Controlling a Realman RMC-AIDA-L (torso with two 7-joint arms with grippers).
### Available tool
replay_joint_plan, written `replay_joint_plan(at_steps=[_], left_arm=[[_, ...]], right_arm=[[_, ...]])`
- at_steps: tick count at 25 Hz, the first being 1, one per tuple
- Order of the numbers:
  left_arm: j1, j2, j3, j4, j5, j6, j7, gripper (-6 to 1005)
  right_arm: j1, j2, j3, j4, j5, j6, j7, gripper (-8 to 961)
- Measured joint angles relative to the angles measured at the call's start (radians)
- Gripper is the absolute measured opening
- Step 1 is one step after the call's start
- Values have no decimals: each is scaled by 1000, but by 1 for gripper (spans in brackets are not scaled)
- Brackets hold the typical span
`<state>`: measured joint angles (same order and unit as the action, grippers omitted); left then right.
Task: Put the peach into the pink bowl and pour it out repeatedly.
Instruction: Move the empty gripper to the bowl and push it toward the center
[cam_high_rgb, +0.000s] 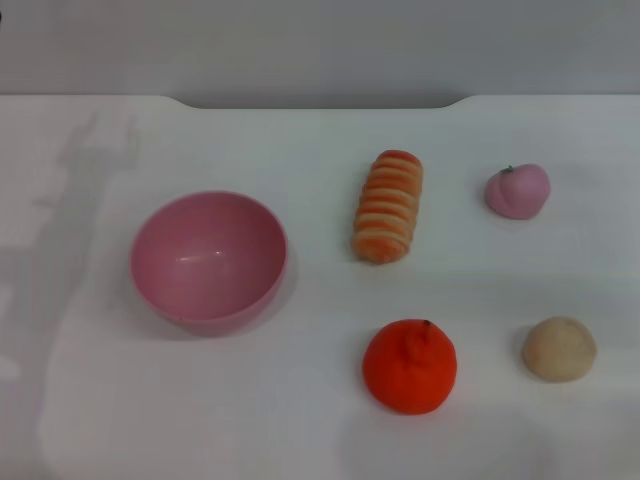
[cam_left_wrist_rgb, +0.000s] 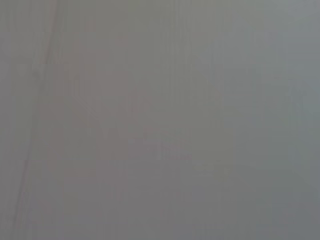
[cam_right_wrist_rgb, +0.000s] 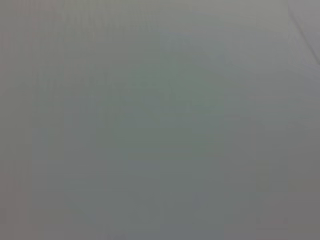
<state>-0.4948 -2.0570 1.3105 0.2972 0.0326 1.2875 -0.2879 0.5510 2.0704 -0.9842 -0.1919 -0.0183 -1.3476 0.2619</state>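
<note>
While the head view shows only the white table (cam_high_rgb: 300, 420) and the things on it, the right gripper and arm are not seen there, so the peach cannot be placed relative to a hand.

The pink bowl (cam_high_rgb: 208, 262) stands on the left part of the table, mouth up and tilted a little toward the camera, with nothing inside. The striped orange bread roll (cam_high_rgb: 389, 206) lies right of it, then the tangerine (cam_high_rgb: 410, 367) sits in front of the roll. The beige bun (cam_high_rgb: 559, 349) is at the near right. The peach (cam_high_rgb: 518, 190) rests at the far right, behind the bun and well apart from the bowl. Both wrist views give only plain grey; the left gripper is part open, but whether the right one is open or closed I cannot tell.
</note>
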Motion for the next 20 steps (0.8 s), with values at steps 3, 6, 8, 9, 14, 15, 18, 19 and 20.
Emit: replay_joint_plan(at_steps=[3,6,8,9,14,15,18,19,20], left_arm=[[-12,0,-4,0,0,-26,21,501],[-24,0,-9,1,0,-51,49,504],[-29,-1,-13,4,0,-59,66,505],[-30,-2,-18,7,0,-60,72,506],[-43,-10,-67,7,-1,-51,89,504],[-45,-10,-71,6,-1,-48,90,504],[-49,-10,-76,4,-3,-38,91,503],[-52,-11,-77,3,-4,-28,93,503],[-56,-11,-74,3,-7,-13,98,502]], right_arm=[[5,0,-3,-4,-5,10,-2,568],[8,-1,-3,-6,-6,19,-3,568],[8,-1,-3,-7,-5,20,-2,568],[8,-1,-3,-7,-5,20,1,568],[6,-1,-10,-13,-6,13,5,567],[6,-1,-12,-13,-6,12,5,567],[6,0,-17,-14,-7,11,5,567],[7,0,-18,-14,-7,11,4,567],[7,1,-20,-14,-7,11,4,567]])
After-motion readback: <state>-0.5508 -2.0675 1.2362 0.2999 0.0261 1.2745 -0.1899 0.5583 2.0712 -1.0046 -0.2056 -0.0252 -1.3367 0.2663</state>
